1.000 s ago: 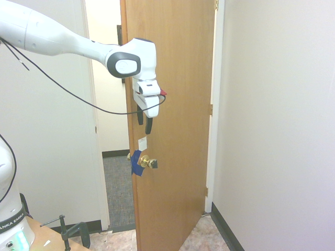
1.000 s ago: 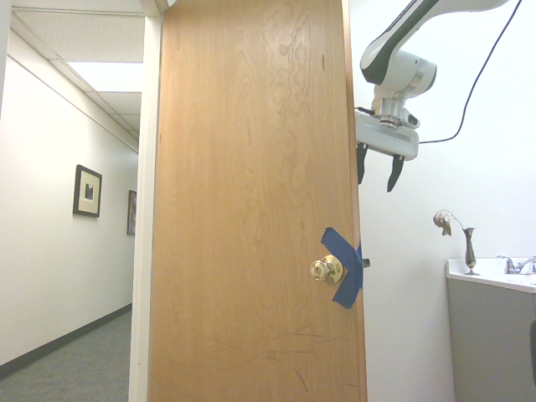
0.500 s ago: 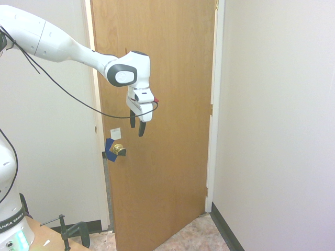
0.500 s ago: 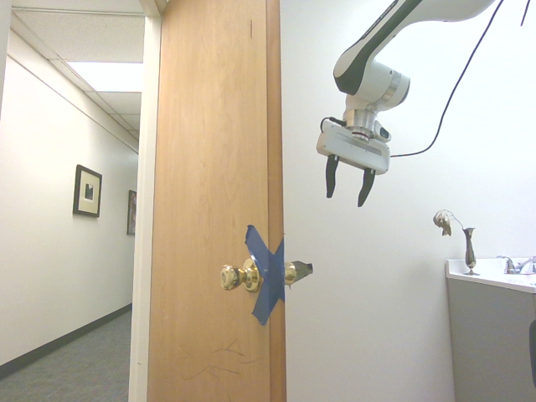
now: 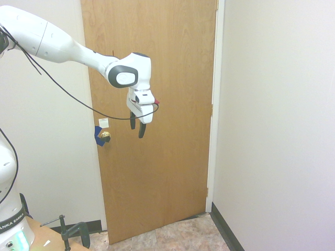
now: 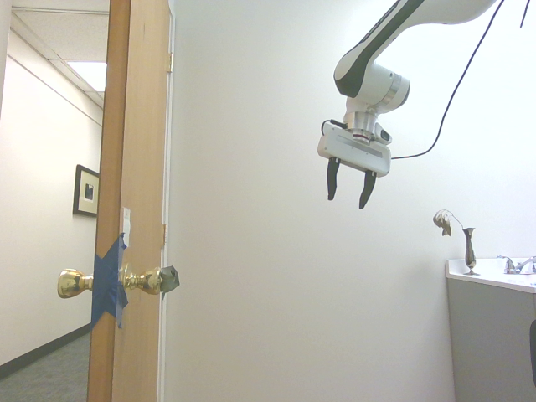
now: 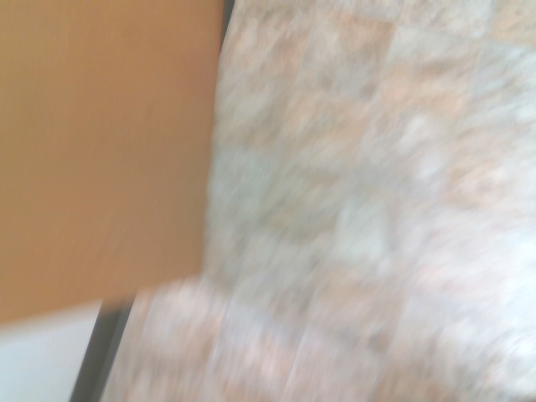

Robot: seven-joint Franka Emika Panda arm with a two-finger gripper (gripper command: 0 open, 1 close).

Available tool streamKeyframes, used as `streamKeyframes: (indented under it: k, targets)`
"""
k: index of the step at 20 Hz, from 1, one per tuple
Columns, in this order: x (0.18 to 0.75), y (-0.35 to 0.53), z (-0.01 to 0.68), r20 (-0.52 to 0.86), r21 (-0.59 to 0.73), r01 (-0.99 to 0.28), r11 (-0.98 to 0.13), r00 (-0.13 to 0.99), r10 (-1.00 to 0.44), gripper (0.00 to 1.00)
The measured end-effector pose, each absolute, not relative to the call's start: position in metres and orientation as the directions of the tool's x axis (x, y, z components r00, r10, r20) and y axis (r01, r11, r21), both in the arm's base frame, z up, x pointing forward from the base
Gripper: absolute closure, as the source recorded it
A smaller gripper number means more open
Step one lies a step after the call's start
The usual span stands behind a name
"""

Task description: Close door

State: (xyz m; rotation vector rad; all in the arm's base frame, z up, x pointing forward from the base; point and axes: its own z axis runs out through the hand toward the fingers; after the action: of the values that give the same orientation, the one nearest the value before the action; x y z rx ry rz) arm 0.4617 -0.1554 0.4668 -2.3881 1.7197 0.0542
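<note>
The door (image 5: 167,157) of orange-brown wood fills its frame in the first exterior view, nearly flush with the wall. Its brass knob (image 5: 105,136), blue tape and white label sit at the left latch edge. In the second exterior view the door (image 6: 138,167) shows edge-on at the far left, with the knob (image 6: 149,280) and blue tape. My gripper (image 5: 137,125) hangs open in front of the door's upper middle, apart from it, holding nothing. The gripper (image 6: 347,182) is well to the right of the door edge there. In the blurred wrist view the door (image 7: 100,151) is an orange-brown area.
A white wall (image 5: 277,115) stands to the right of the door. A counter with a faucet and a small vase (image 6: 467,249) is at the far right. The floor (image 7: 377,209) is stone-patterned tile. A hallway with a framed picture (image 6: 86,191) lies beyond the door.
The door has swung from wide open to almost shut, its knob moving left towards the frame. My gripper has stayed near the same spot and stayed open.
</note>
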Motion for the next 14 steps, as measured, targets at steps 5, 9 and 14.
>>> streamKeyframes:
  k: [5, 9, 14]
  targets:
    - [0.48, 0.131, 0.435, -0.073, -0.105, -0.791, -0.603, 0.61, -0.789, 0.0]
    - [0.534, 0.167, 0.393, -0.005, -0.09, -0.793, -0.602, 0.605, -0.796, 0.0]
    - [0.598, 0.089, 0.394, 0.012, -0.173, -0.883, -0.437, 0.442, -0.897, 0.0]
